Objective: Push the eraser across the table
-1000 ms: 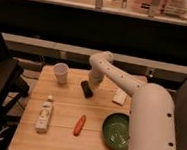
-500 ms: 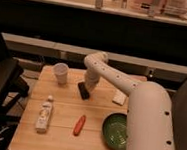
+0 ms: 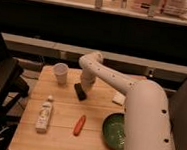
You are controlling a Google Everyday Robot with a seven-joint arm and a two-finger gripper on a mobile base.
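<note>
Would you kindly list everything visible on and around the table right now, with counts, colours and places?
table: one, light wood, centre of view.
eraser: one, black, mid-table, just below the gripper.
cup: one, white, back left of the table.
bottle: one, pale, lying near the left edge.
carrot-like stick: one, orange-red, front centre.
bowl: one, green, front right, partly behind the arm.
flat piece: one, white, right side.
chair: one, black, left of the table.
arm: one, white, reaching in from the right.
gripper: one, at the eraser's right side.
</note>
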